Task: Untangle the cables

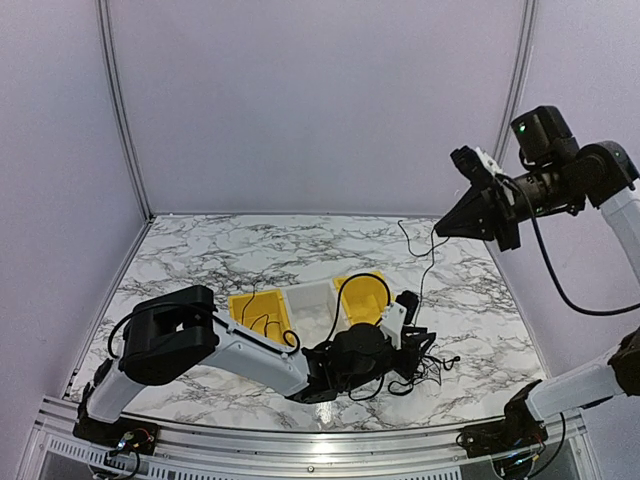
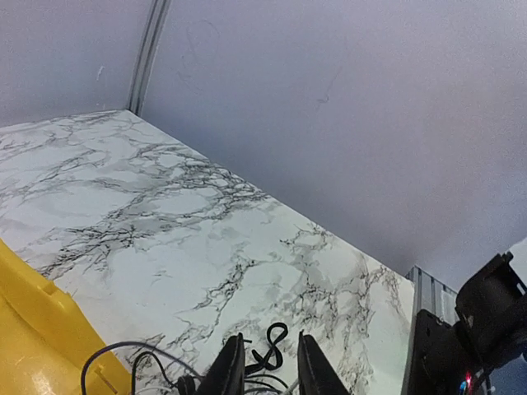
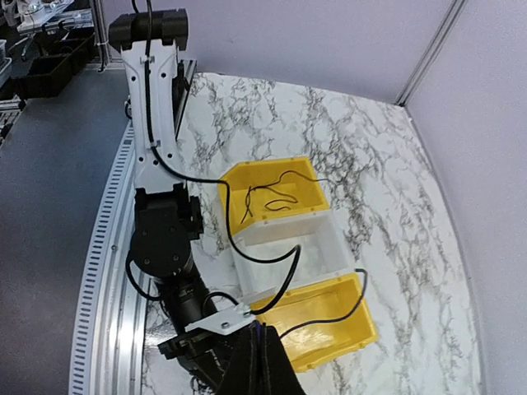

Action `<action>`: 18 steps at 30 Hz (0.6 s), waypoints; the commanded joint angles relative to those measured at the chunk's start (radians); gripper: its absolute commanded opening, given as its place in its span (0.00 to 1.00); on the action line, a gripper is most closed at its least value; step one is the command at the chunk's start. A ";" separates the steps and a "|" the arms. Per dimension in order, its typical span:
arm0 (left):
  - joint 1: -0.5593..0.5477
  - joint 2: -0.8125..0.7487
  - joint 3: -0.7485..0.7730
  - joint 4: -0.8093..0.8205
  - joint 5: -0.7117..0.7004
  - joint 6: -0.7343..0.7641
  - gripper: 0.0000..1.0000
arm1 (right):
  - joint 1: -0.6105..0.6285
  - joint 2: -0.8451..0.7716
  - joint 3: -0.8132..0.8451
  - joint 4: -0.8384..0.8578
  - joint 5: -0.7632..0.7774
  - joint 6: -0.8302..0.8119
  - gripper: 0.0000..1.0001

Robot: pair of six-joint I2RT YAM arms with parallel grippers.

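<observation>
With right gripper (image 1: 443,230) pinched shut on one thin black cable (image 1: 431,262), raise it slowly and straight, watching its length hanging down to the tangle (image 1: 428,365) on the marble table (image 1: 200,260) beside the bins (image 1: 310,290). Hold that tangle down with left gripper (image 2: 270,339), fingers slightly parted over it, gripping nothing clearly. Stop at any dragging of the tangle.

Black cables (image 1: 420,372), yellow bins (image 1: 250,296), white bin (image 1: 312,292), grey-veined marble table (image 1: 200,255).
</observation>
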 commanded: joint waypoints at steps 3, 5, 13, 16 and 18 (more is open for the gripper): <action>-0.001 0.056 0.029 0.038 0.085 -0.012 0.18 | 0.004 0.073 0.365 -0.031 -0.010 -0.041 0.00; -0.001 0.068 0.027 0.037 0.077 -0.021 0.14 | 0.005 0.080 0.434 0.018 0.013 -0.008 0.00; 0.000 0.114 0.007 0.037 0.081 -0.035 0.09 | 0.005 0.097 0.628 0.251 0.137 0.127 0.00; 0.001 0.128 0.006 0.037 0.087 -0.041 0.08 | 0.005 0.118 0.712 0.314 0.187 0.162 0.00; 0.002 0.135 0.007 0.037 0.092 -0.044 0.08 | 0.005 0.137 0.764 0.352 0.216 0.178 0.00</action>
